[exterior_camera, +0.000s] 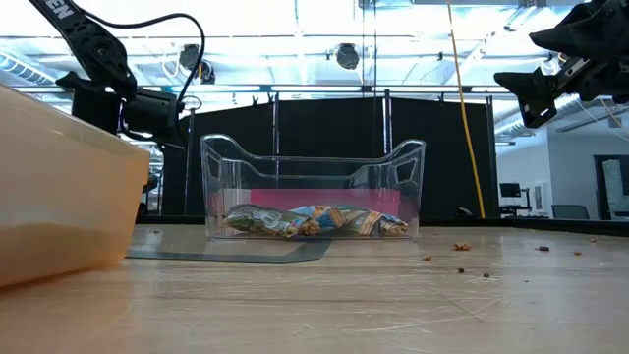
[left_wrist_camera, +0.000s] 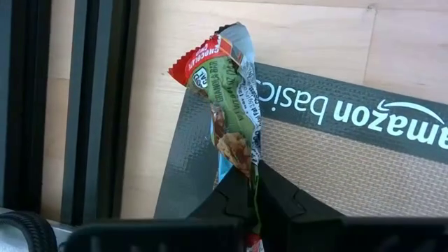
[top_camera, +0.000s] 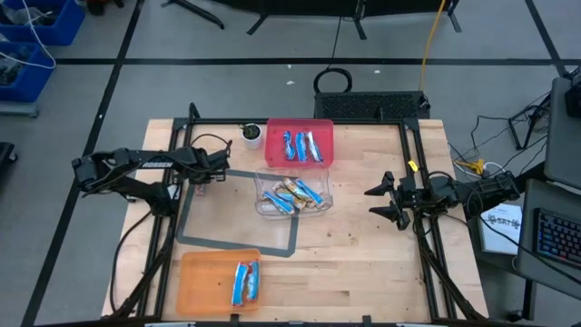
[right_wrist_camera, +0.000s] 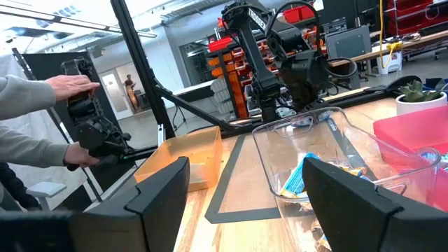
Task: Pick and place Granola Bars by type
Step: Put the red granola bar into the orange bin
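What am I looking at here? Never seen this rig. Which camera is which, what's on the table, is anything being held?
It is a two-armed robot at a wooden table, sorting granola bars by type.

One picture looks straight down on the table, one looks level across the tabletop, and two come from cameras on the arms' wrists.

On the table: a clear bin in the middle with mixed bars, a red bin with blue bars, an orange bin with blue bars, a grey mat and a small potted plant.

The left gripper is shut on a tan and green bar with a red end, held above the mat's corner. The right gripper is open, empty, and waits at the table's right side.

In the right wrist picture a person's hands show at a stand beyond the table.
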Robot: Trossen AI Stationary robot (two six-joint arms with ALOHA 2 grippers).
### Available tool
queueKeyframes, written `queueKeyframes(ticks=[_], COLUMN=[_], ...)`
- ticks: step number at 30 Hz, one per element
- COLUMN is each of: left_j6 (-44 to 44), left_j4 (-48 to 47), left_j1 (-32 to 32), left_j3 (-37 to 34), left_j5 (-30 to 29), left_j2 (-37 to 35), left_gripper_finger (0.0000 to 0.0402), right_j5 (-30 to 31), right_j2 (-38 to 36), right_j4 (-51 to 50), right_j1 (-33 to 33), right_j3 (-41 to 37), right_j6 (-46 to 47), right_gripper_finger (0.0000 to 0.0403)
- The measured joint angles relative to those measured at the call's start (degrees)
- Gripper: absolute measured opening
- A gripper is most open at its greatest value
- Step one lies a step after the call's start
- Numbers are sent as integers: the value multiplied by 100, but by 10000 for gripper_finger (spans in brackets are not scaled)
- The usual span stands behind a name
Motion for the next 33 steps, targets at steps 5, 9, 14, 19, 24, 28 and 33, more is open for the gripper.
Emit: queueKeyframes(ticks=[5,9,14,19,24,28,33], left_j6=[62,208,358,536,792,798,845], left_j4=[-29,-85,-351,-979,-1730,-2611,-3519], left_j1=[0,5,0,-2,-98,-337,-703], left_j3=[7,92,445,1085,2048,2956,3984], left_j5=[9,44,66,-195,-436,-535,-506], left_j2=[0,-6,-11,-11,-11,-17,-17], left_gripper_finger=[9,7,6,5,5,5,5], right_j5=[1,1,1,1,1,-1,-1], right_j2=[0,0,-2,0,-2,-2,-1], right_j4=[0,0,0,0,0,0,0], right_j1=[0,0,1,0,0,0,1], right_j3=[0,-2,-2,-2,-2,-2,-2], right_j6=[0,0,-1,-2,0,0,-1], right_gripper_finger=[267,267,267,267,267,267,267])
